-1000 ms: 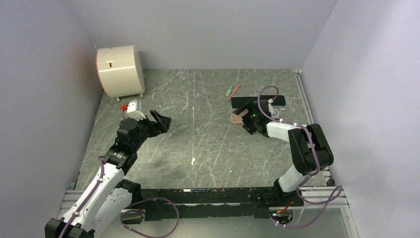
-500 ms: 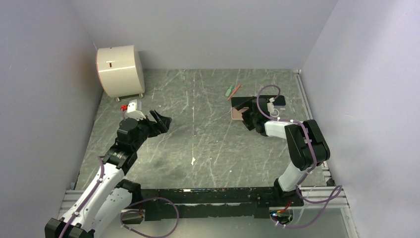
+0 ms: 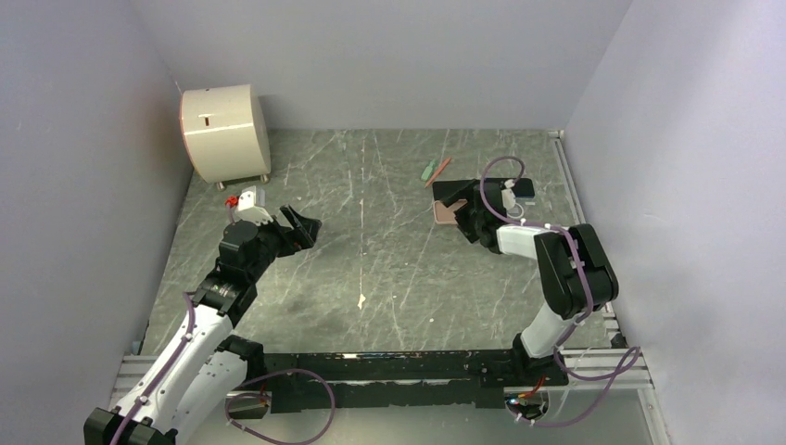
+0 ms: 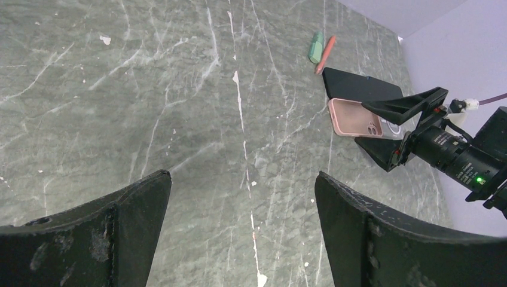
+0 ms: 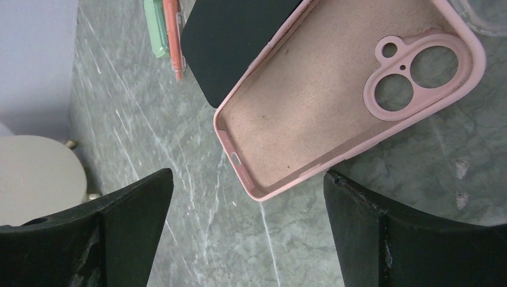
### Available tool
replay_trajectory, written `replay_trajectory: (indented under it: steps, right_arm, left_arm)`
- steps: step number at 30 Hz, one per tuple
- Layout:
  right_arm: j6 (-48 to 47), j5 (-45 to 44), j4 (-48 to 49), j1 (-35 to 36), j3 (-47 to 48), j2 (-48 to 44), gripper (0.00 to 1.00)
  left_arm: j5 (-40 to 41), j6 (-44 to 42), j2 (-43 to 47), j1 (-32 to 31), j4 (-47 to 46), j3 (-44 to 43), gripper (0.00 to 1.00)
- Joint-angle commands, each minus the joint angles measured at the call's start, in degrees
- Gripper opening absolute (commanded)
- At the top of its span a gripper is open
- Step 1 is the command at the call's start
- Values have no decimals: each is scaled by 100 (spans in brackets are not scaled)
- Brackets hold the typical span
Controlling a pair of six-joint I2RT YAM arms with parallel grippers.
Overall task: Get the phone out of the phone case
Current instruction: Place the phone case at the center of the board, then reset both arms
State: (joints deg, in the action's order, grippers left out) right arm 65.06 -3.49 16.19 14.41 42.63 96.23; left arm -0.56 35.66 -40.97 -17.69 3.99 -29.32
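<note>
- The right tool [image 5: 248,176] hung just above the soft pink phone case [image 5: 335,101]. Its two black fingers were wide apart and held nothing. If it came down a bit off, a finger could push the case and slide it along the grey stone bench [image 5: 269,251].
- The flat black phone [image 5: 239,42] lay touching the case, near the far right side of the bench. A bump on one could shove the other toward the green marker [image 5: 156,27] and orange pen [image 5: 173,36] just beside them.
- The left tool [image 4: 242,179] was wide apart too. It was well away on the left, so it could not help hold anything.
- The case lay open side up and looked empty. I could see its fuzzy pink inside and the round camera holes. The phone looked to be out of it.
</note>
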Motion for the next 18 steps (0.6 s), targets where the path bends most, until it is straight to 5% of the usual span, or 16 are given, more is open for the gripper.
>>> replay_trajectory:
  steps: [1,9,18]
  right_arm:
    - [-395,48,-212,-52,74,-426,99]
    - [-1657,-62,-1060,-66,-56,-2281,99]
    - [-3310,-664,-2156,-75,-420,-5525,99]
  left_arm:
    - [47,59,74,12,-101,-113,94]
    - [285,305,209,12,200,-288,94]
    - [361,429,679,12,1041,-654,94]
